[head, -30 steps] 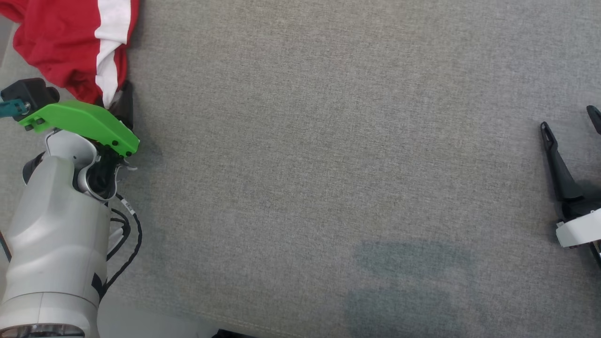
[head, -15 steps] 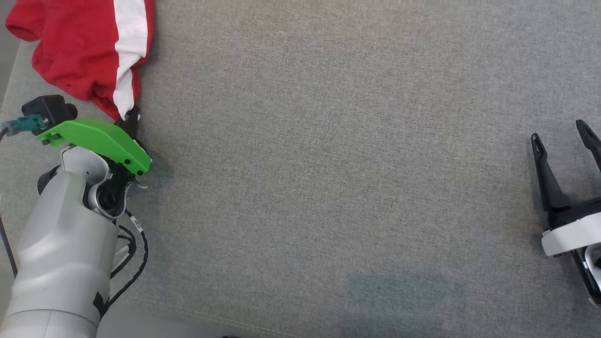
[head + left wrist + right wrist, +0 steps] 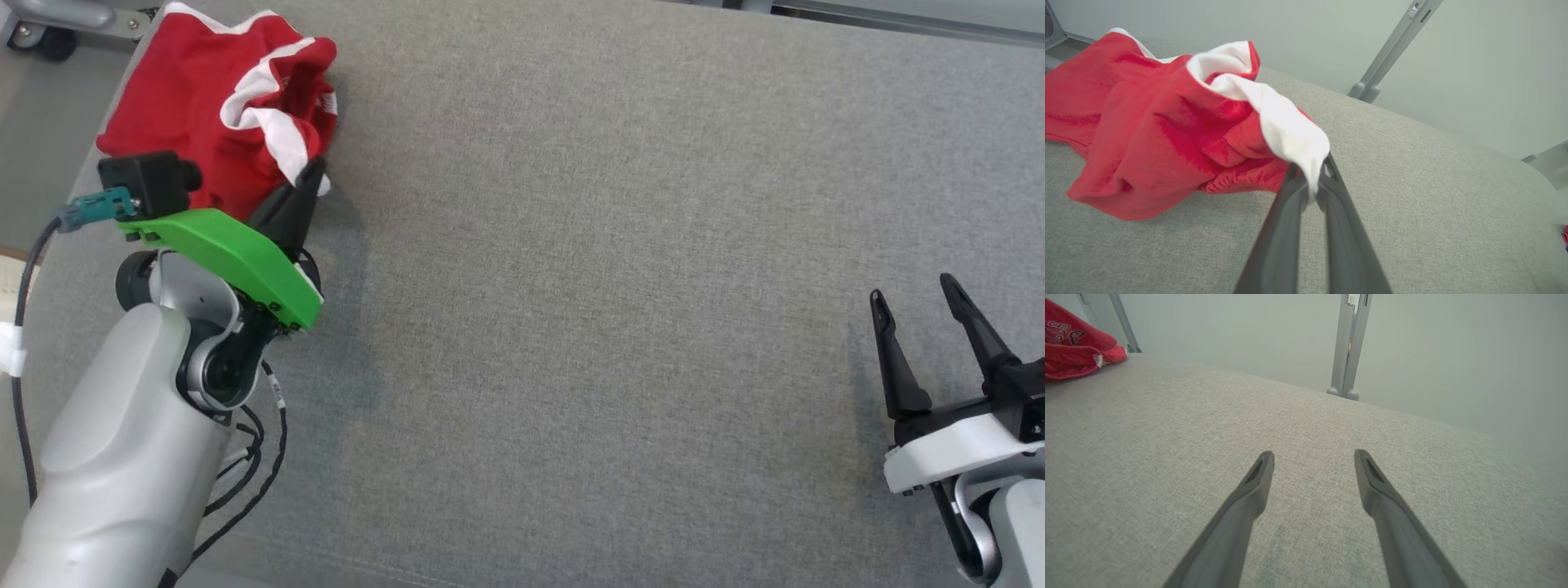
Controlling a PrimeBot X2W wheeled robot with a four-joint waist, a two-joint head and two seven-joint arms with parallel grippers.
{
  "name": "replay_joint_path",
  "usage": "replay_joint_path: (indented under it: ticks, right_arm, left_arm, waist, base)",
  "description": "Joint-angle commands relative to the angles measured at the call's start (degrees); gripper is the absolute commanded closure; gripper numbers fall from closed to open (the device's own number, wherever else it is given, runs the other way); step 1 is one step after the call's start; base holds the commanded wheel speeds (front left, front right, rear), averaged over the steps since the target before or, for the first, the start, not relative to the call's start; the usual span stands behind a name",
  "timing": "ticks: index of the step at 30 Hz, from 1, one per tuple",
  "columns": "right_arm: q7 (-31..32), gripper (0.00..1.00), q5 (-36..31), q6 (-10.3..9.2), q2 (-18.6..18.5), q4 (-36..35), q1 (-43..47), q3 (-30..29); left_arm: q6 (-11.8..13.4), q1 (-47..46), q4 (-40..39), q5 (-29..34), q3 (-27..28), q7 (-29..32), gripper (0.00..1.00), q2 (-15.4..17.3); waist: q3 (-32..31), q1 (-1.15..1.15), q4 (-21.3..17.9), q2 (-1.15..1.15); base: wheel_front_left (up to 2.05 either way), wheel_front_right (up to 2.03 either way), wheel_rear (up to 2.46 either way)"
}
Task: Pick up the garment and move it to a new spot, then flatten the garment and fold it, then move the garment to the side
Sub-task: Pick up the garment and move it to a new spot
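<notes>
The right gripper [image 3: 1313, 454], jaws spread wide apart, hangs over the grey fabric-covered bench [image 3: 1147, 428]; a crumpled red printed garment [image 3: 1073, 343] lies far left

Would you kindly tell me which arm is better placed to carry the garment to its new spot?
Left: the left pincer is shut on the white trim of the garment, whereas the right pincer stands open and empty, far across the grey surface from it.

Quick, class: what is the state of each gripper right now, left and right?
Left gripper: shut on the white edge of the red and white garment.
Right gripper: open, holding nothing.
</notes>
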Motion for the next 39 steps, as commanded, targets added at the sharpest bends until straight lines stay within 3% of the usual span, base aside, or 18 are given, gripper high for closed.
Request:
replay_joint_path:
  ticks: [1,7,13,18,23,29,32,39]
  right_arm:
    - [-0.16,0.0,0.35,-0.08,0.72,0.32,0.95,-0.03]
    - [-0.16,0.0,0.28,-0.08,3.44,0.62,2.07,-0.16]
    - [-0.16,0.0,-0.05,-0.09,5.52,0.49,2.64,-0.74]
    - [-0.16,0.0,0.05,-0.09,6.59,0.46,2.12,-1.6]
    - [-0.16,0.0,-0.06,-0.09,7.47,0.58,1.95,-2.43]
    - [-0.16,0.0,0.19,-0.09,8.33,0.74,0.88,-2.03]
    - [-0.16,0.0,0.28,-0.09,8.84,0.96,-0.06,-2.03]
    - [-0.15,0.0,0.27,-0.09,9.36,1.48,-1.68,-1.49]
  left_arm:
    - [-0.19,1.45,-2.35,-0.18,-0.75,0.74,1.0,0.31]
    - [0.86,4.95,-13.59,-1.0,-3.57,4.72,1.0,0.15]
    - [3.29,8.27,-26.11,-1.61,-9.15,9.99,1.0,-2.9]
    - [4.38,9.66,-31.0,-1.47,-15.22,13.5,1.0,-7.1]
    - [4.77,10.65,-28.37,-0.53,-20.35,14.17,1.0,-11.87]
    - [4.99,9.24,-17.58,1.47,-24.1,10.35,1.0,-15.2]
    - [4.42,7.96,-10.58,0.13,-26.82,7.89,1.0,-15.76]
    - [5.74,5.19,-8.38,-7.56,-33.41,1.08,1.0,-15.87]
  waist:
    - [-4.5,0.0,-1.75,0.0]
    - [-7.92,0.0,-4.97,0.0]
    - [-9.26,0.0,-9.71,0.0]
    - [-9.04,0.0,-14.08,0.0]
    - [-8.34,0.0,-18.1,0.0]
    - [-6.11,0.0,-21.74,0.0]
    - [-4.89,0.0,-23.24,0.0]
    - [-3.41,0.0,-25.29,0.0]
  base:
    - [0.0,0.0,0.0]
    - [0.0,0.0,0.0]
    - [0.0,0.0,0.0]
    - [0.0,0.0,0.0]
    - [0.0,0.0,0.0]
    - [0.0,0.0,0.0]
    - [0.0,0.0,0.0]
    - [0.0,0.0,0.0]
